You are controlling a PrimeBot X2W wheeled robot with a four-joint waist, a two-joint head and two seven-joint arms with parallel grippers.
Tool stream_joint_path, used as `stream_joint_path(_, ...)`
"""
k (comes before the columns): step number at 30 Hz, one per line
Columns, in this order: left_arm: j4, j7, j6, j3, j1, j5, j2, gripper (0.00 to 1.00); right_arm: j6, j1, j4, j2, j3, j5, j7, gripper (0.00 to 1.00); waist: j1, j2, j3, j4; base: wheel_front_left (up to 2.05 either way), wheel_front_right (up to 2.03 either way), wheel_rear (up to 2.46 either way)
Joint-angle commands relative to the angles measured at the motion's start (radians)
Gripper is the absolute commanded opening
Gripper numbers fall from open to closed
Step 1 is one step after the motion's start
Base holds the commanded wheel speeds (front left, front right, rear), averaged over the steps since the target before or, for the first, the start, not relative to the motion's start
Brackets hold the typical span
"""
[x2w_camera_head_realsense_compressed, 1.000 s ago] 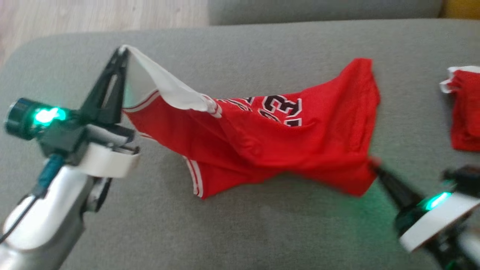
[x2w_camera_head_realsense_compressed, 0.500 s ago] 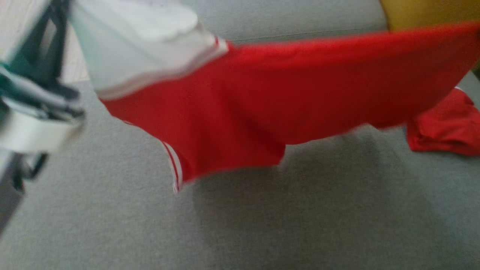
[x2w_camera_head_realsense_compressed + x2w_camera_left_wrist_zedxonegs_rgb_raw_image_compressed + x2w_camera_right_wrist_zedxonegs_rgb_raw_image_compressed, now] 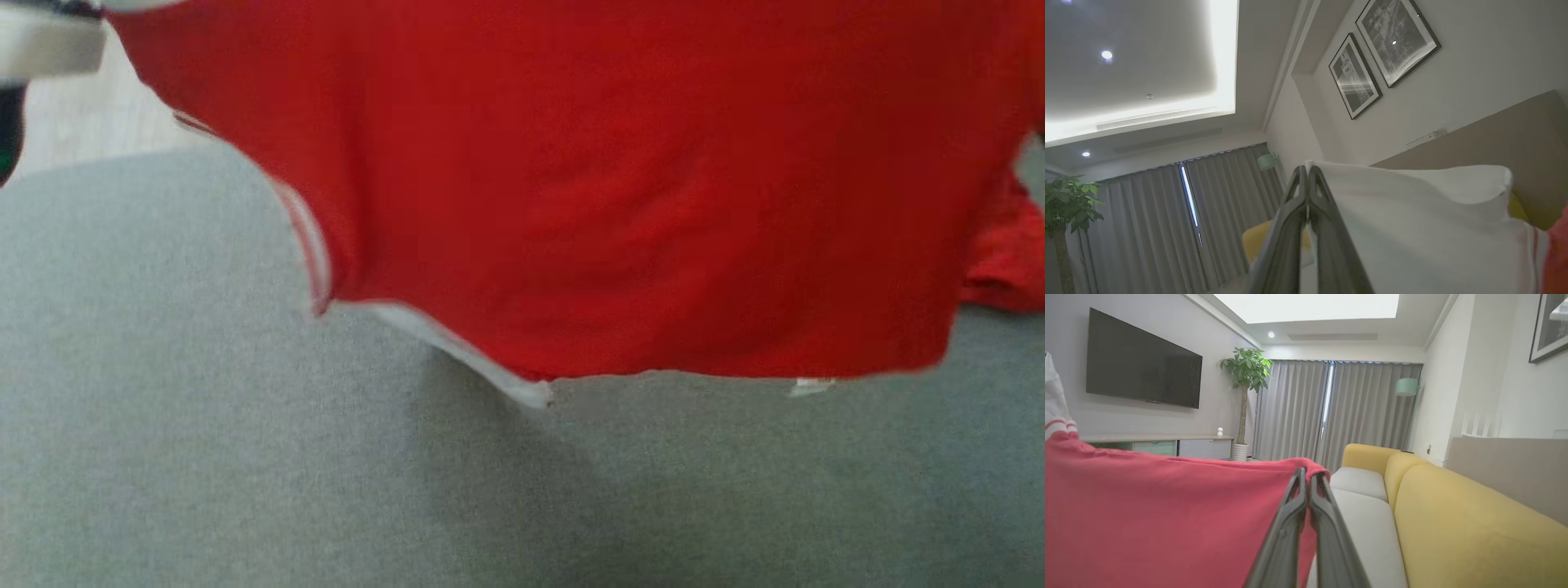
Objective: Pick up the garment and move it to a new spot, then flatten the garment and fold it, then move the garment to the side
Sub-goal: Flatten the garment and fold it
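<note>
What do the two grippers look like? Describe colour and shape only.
The left gripper and the right gripper look alike: each has two long, dark grey fingers, broad at the base and tapering to thin tips. In the head view, a white band rings the left wrist.

I see grey fabric upholstery (image 3: 245,457) across the lower head view. In the right wrist view, a yellow padded sofa (image 3: 1453,522) sits lower right and a black wall-mounted television (image 3: 1143,359) upper left.

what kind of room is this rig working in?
Most likely a home living room: a wall-mounted TV, a yellow sofa, and a potted plant beside floor-length curtains.
</note>
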Motion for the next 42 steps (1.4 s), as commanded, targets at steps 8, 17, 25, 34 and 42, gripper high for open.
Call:
stream_joint_path(8,0.325,-0.044,-0.026,-0.006,-0.293,0.065,-0.081,0.0,-0.002,-0.284,0.229,0.119,0.098,-0.088,-0.088,0.0,-0.0001,0.0,0.192,0.033,0.0,0.0,0.0)
stream_joint_path(17,0.493,-0.135,-0.029,0.019,-0.542,0.156,-0.207,0.0,-0.002,-0.501,0.429,0.144,0.119,-0.138,-0.199,0.0,-0.0001,0.0,0.286,0.069,0.0,0.0,0.0)
stream_joint_path(25,0.358,-0.136,-0.08,0.082,-0.31,0.155,-0.206,0.0,-0.002,-0.412,0.454,0.111,0.213,-0.086,-0.215,0.0,-0.0001,0.0,0.346,0.094,0.0,0.0,0.0)
stream_joint_path(34,0.13,-0.136,-0.091,0.095,0.192,0.158,-0.131,0.0,-0.002,-0.141,0.393,0.079,0.314,0.006,-0.218,0.0,-0.0001,0.0,0.271,0.083,0.0,0.0,0.0)
stream_joint_path(42,-0.015,-0.136,-0.065,0.062,0.607,0.17,-0.051,0.0,-0.002,0.094,0.31,0.014,0.36,0.07,-0.218,0.0,-0.0001,0.0,0.185,0.072,0.0,0.0,0.0)
